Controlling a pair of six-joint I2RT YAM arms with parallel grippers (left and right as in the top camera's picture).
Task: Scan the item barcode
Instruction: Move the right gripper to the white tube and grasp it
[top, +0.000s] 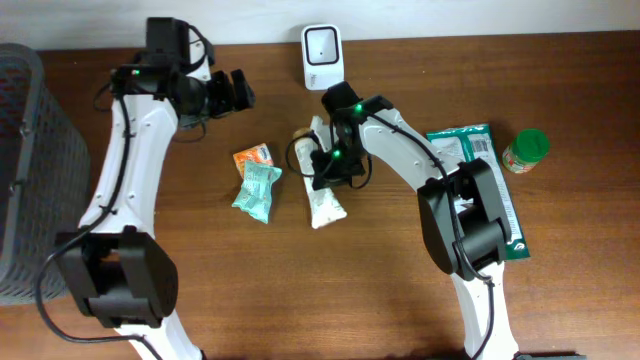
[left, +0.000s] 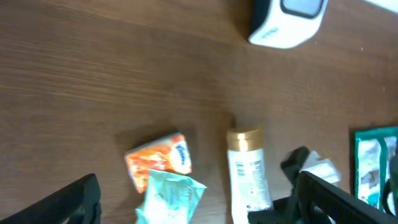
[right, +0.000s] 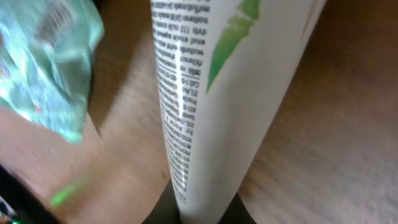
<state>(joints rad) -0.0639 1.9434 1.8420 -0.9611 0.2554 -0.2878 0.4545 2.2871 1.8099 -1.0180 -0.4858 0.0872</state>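
Clamping the white tube (top: 325, 203) partway along its body, the jaws of your right arm (top: 400, 145) are closed tight on it. In the right wrist view the tube runs up and away from between them. I judge the grip was taken on the body, not the gold cap (left: 244, 139), so that the printed side can be turned toward the scanner (top: 322, 55). The scanner stands near, just beyond the cap end. The tube lies between the teal packet (top: 257, 190) and the green pouch (top: 480, 190), with the orange packet (top: 253, 156) beside the teal one. Your left arm (top: 130, 150) is over the surface (top: 300, 300) with its jaws wide apart and nothing between them. It is on the move, still out of the right arm's way. Several things you cannot read from these views. A barcode shows on the tube near the gold cap, but the small print along one edge in the right wrist view is blurred. You also cannot tell whether the tube is lifted or resting on the surface. In the left wrist view the scanner is cut off at the top edge and the pouch at the right edge. The overhead view does not show how steeply the scanner's window tilts.
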